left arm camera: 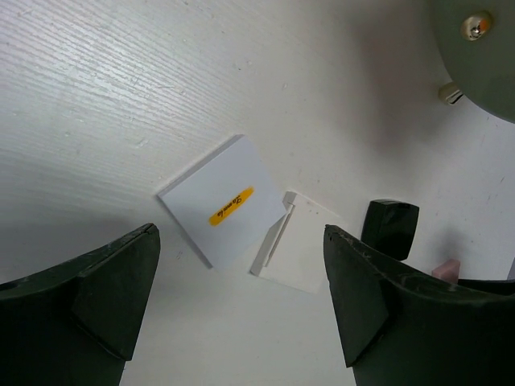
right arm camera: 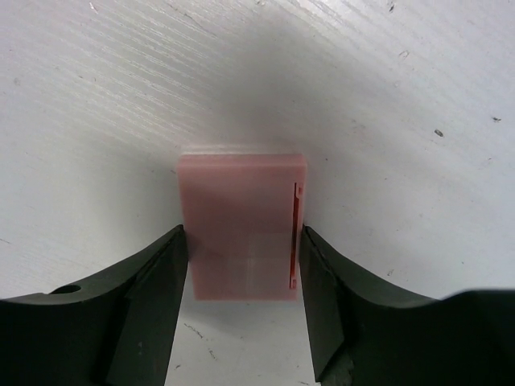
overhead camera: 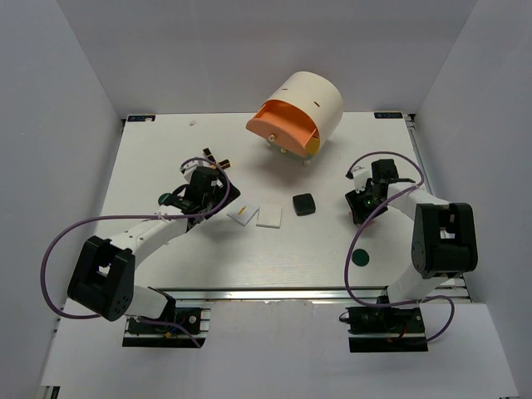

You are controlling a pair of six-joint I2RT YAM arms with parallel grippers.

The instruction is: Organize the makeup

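Right gripper (right arm camera: pixel 241 265): narrow, pads against both side edges of the pink square (right arm camera: pixel 240 211), at the right side of the table (overhead camera: pixel 166 150). You hold it edge-on with little contact, so a quick lift could let it pivot or slip out. Left gripper (left arm camera: pixel 240 277): wide, holding nothing, above two white palettes (left arm camera: pixel 219 207) lying touching or nearly so. Close on one and you may drag the other. The drawer unit (overhead camera: pixel 299 112) stands well apart at the back.

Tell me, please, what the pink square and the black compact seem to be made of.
The pink square looks like matte plastic: even colour, a moulded seam along one side. The black compact is probably smooth plastic, slightly glossy, with a faint highlight on its rounded edge.
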